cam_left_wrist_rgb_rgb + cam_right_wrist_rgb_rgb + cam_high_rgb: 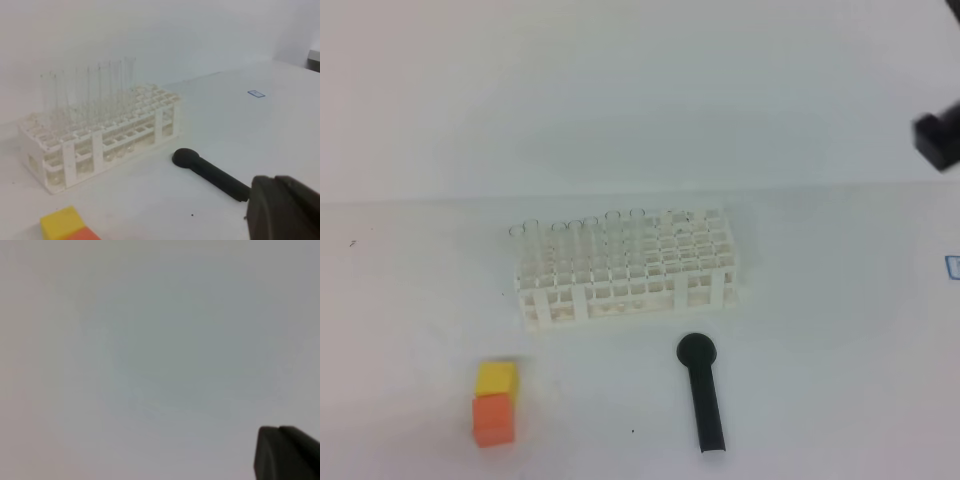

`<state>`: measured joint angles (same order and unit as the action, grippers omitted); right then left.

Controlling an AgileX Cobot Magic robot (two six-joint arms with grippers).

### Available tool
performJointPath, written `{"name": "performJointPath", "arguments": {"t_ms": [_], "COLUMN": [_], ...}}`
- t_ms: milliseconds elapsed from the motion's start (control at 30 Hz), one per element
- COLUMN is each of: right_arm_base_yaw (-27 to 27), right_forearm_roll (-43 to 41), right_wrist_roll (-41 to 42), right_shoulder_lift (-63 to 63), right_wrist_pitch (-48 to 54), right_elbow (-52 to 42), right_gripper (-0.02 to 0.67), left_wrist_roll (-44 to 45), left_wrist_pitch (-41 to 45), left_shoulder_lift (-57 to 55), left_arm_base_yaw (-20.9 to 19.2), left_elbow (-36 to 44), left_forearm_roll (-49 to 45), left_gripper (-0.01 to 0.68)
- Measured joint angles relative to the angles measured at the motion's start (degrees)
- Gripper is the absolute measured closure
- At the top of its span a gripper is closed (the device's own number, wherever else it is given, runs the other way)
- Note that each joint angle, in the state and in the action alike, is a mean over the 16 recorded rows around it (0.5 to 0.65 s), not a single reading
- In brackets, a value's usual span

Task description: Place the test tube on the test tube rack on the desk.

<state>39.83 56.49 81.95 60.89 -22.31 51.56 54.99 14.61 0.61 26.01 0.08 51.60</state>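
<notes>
I log both grippers, left (280, 210) and right (285, 452), clenched on nothing, tubes (90, 95) standing upright along the rack's (625, 272) near row on the desk (820, 350); any further tube, I judge, should go in vertically, well clear of the black tool (703, 392).

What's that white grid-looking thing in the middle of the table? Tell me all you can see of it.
The test tube rack is a white, plastic-looking rectangular block: a top grid of many small square holes over open-framed sides. It stands upright and level on the desk. Several clear tubes stand upright in its holes along one long side. Nothing else touches it.
</notes>
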Motion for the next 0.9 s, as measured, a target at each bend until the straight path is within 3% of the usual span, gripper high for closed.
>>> {"name": "performJointPath", "arguments": {"t_ms": [200,467,667,900], "right_arm_base_yaw": [-7.74,-24.88,-34.97,-39.33], "right_forearm_roll": [11.86,21.82,24.50,22.66], "right_wrist_roll": [4.60,5.35,5.43,2.62], "right_shoulder_lift": [-12.65,-32.41,-44.28,-50.59], "right_wrist_pitch": [4.98,15.62,19.66,20.72], "right_elbow": [-13.31,-30.78,-38.01,-40.61], "right_gripper": [0.650,0.650,0.650,0.650], "left_wrist_roll": [0.00,0.00,0.00,0.00], "left_wrist_pitch": [-0.03,-0.09,-0.12,-0.15], "left_shoulder_lift": [0.20,0.53,0.79,0.85], "left_arm_base_yaw": [0.02,0.05,0.07,0.07], "left_elbow": [0.00,0.00,0.00,0.00], "left_forearm_roll": [0.00,0.00,0.00,0.00], "left_gripper": [0.674,0.674,0.674,0.674]}}
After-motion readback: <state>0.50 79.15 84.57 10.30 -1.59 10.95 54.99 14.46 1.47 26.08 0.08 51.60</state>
